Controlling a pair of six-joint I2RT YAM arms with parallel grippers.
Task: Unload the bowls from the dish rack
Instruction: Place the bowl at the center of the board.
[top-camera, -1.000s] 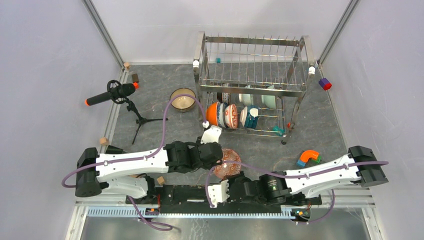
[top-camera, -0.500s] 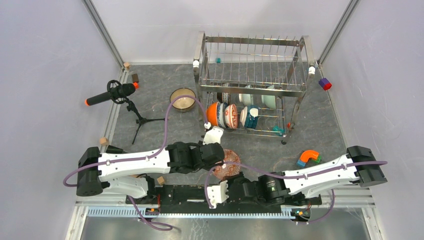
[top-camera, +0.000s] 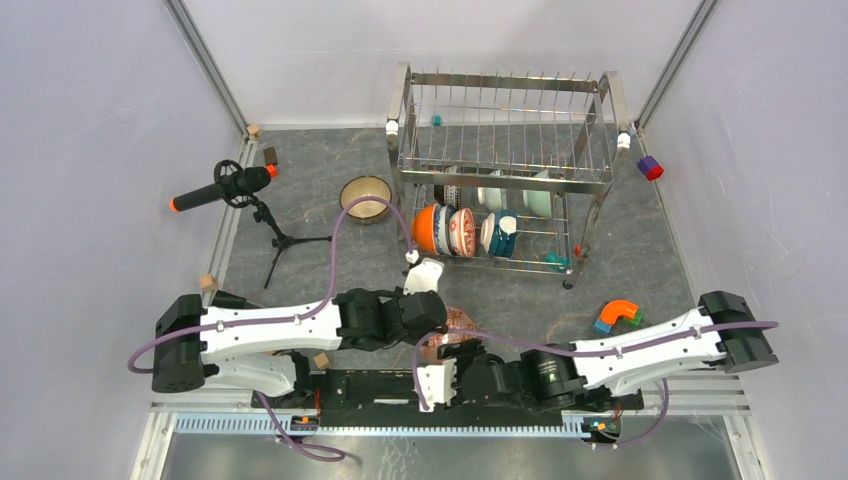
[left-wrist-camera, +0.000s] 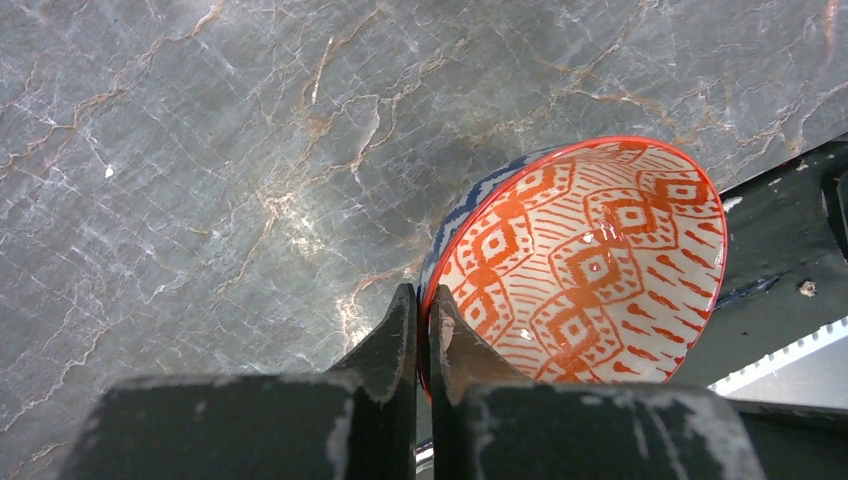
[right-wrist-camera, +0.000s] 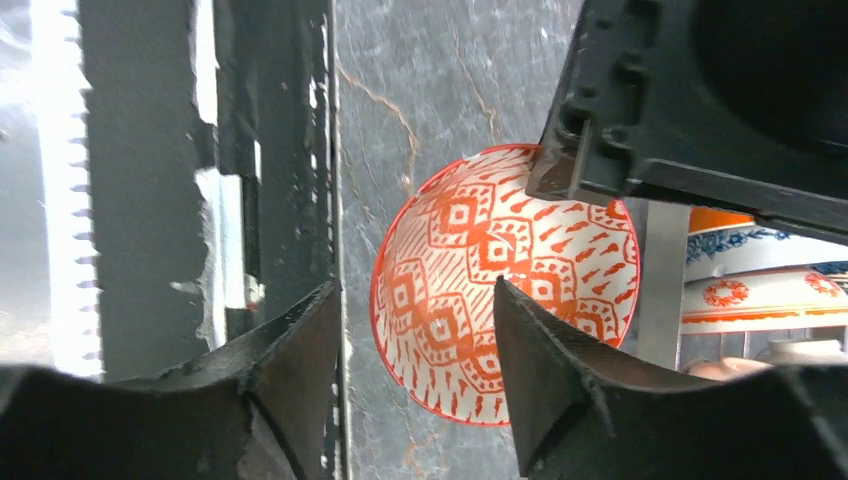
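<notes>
The left claw is pinched tight on the rim of the red patterned bowl, near the front edge of the table. The right claw stands spread, astride the rim

The bowl is white with orange-red diamonds inside.

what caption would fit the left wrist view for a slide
Left gripper shut on the rim of the red-patterned bowl, marbled table behind.
</notes>
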